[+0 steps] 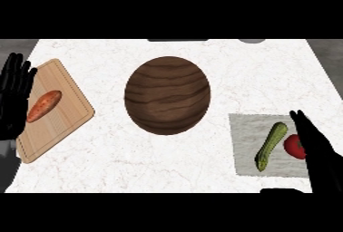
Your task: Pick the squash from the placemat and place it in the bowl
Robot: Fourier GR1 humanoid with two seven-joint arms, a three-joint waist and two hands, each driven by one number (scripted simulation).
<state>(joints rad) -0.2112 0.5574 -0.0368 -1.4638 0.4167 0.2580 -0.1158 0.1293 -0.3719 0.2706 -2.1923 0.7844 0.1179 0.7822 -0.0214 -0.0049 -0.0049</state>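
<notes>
A long green squash [271,146] lies at a slant on the grey placemat [249,127] at the counter's right. A dark wooden bowl [167,95] stands in the middle of the counter with nothing in it. My right hand [316,147] reaches up over the placemat's right side, fingers straight and open, just right of the squash and partly covering a red tomato [292,146]. It holds nothing. My left hand [15,90] rests open at the left edge, fingers up.
A wooden cutting board [64,122] lies at the left with an orange sweet potato [43,105] on it. White marble counter [120,158] surrounds the bowl, with its front edge near the view's bottom.
</notes>
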